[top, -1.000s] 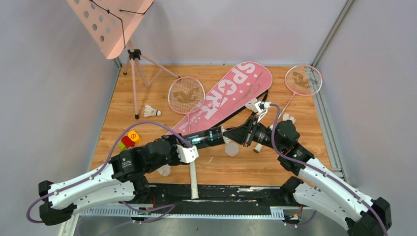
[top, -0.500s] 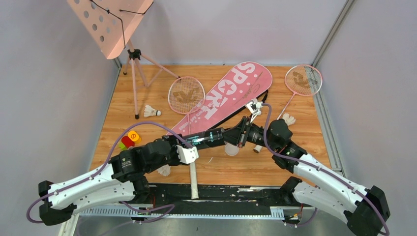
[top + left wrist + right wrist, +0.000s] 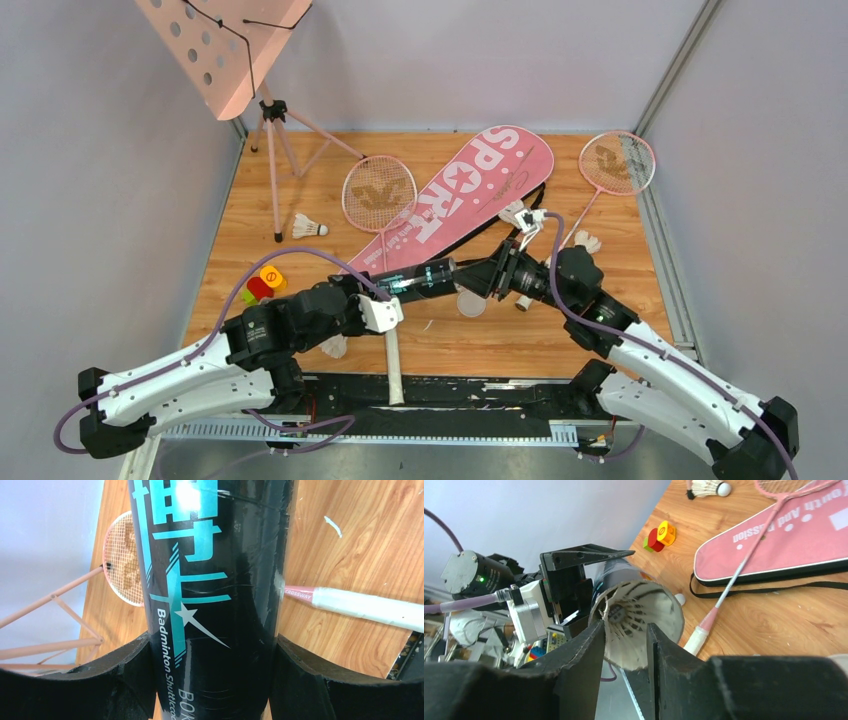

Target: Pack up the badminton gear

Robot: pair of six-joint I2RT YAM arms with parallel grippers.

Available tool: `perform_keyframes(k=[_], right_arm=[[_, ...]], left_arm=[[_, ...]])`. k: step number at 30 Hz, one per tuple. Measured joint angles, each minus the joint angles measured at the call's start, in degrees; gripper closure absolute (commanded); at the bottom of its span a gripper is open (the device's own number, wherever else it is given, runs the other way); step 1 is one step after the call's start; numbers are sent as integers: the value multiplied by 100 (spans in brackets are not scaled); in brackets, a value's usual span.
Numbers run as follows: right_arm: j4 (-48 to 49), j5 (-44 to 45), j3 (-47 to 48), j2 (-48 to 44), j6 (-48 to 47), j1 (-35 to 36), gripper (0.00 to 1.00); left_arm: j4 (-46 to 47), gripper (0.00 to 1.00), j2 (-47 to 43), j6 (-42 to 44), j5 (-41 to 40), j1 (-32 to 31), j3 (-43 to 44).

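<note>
My left gripper [image 3: 210, 645] is shut on the black cylindrical tube [image 3: 215, 580], holding it level above the table [image 3: 420, 279]. A white feather shuttlecock [image 3: 629, 605] sits in the tube's mouth with its skirt sticking out. My right gripper [image 3: 624, 625] is at that mouth [image 3: 470, 277], its jaws parted on either side of the skirt's lower rim. The pink "SPORT" bag [image 3: 470, 190] lies behind. One pink racket [image 3: 380, 195] lies across the bag, the other [image 3: 617, 162] at the far right. Loose shuttlecocks lie at the left [image 3: 310, 227] and the right [image 3: 587, 241].
A pink perforated music stand [image 3: 225, 50] on tripod legs fills the far left corner. Red and yellow toy blocks [image 3: 265, 283] sit by the left arm. A round translucent lid [image 3: 470, 304] lies under the tube's mouth. Grey walls close in both sides.
The right gripper pushed left toward the tube mouth, then drew back a little. Its jaws were shut and now stand parted. The left arm and tube have not moved.
</note>
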Motion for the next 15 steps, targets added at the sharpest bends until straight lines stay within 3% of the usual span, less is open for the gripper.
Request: perform_keyframes(k=[8,15], right_arm=[[-1123,1349,87,-664,-81,4,65],[-1818,2752,212,-345,-199,-85,63]], left_arm=[[4,57,-26,-2,-310,0,0],[9,57,-164,-2,-461,0,0]])
